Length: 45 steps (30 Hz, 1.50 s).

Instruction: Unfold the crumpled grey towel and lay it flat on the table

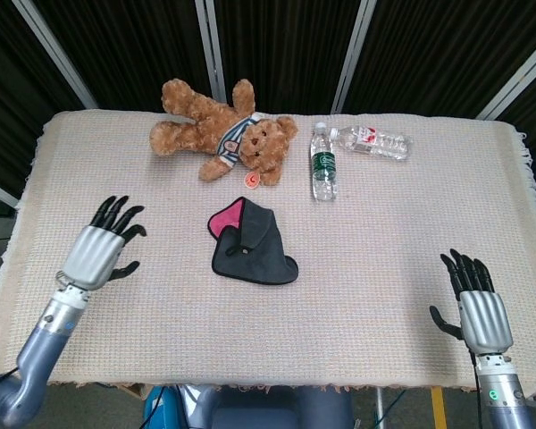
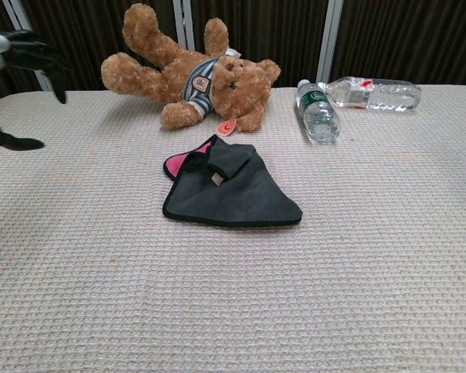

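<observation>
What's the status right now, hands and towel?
Left hand open, above the table left of the towel. Right hand open, near the front right edge. Towel folded, untouched. Teddy bear and bottles behind it, not in the way.

Grey towel (image 1: 253, 247) folded, crumpled, pink underside showing at corner, mid-table.

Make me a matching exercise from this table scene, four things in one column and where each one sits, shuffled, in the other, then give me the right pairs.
Things:
1. grey towel
2. teddy bear
3. left hand
4. right hand

Places:
A. near right corner of the table
B. middle of the table, folded over
C. over the table's left side, fingers spread
D. far side, lying beside the bottles

Pairs: 1-B, 2-D, 3-C, 4-A
</observation>
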### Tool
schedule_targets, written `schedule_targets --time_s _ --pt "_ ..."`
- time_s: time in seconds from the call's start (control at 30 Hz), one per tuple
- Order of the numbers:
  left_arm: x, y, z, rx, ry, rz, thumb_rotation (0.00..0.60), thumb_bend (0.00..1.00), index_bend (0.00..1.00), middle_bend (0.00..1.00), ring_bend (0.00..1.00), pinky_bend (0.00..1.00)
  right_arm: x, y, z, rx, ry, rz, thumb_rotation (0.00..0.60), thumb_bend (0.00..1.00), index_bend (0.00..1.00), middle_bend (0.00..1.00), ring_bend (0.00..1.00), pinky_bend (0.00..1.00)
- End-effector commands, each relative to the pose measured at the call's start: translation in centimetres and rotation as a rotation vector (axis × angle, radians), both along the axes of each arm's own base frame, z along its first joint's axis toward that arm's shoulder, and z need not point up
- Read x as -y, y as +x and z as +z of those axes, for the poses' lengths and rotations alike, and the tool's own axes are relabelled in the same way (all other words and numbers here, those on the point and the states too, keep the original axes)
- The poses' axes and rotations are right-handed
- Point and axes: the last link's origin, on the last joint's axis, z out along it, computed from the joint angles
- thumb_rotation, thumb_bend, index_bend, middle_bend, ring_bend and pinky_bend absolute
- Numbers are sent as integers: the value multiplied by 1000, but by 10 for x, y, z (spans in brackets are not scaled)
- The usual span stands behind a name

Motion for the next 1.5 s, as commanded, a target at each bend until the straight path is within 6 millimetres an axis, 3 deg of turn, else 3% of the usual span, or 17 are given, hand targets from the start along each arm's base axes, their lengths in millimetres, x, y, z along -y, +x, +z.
schedule_targets --time_s 0.03,0.33,0.73,1.5 --pt "-23 28 -37 -19 -49 -35 600 233 404 155 0 32 3 -4 -1 1 2 -17 600 310 0 0 0 0" --pt "-44 76 -98 -71 -68 -118 600 234 411 173 0 32 9 -10 2 21 -6 -46 600 310 0 0 0 0" --pt "-48 101 -139 -76 -90 -138 600 238 472 176 0 32 13 -14 7 58 -10 -63 600 310 0 0 0 0" --pt "-42 94 -139 -73 -97 -140 600 404 532 185 0 32 11 -12 7 68 -8 -57 600 310 0 0 0 0"
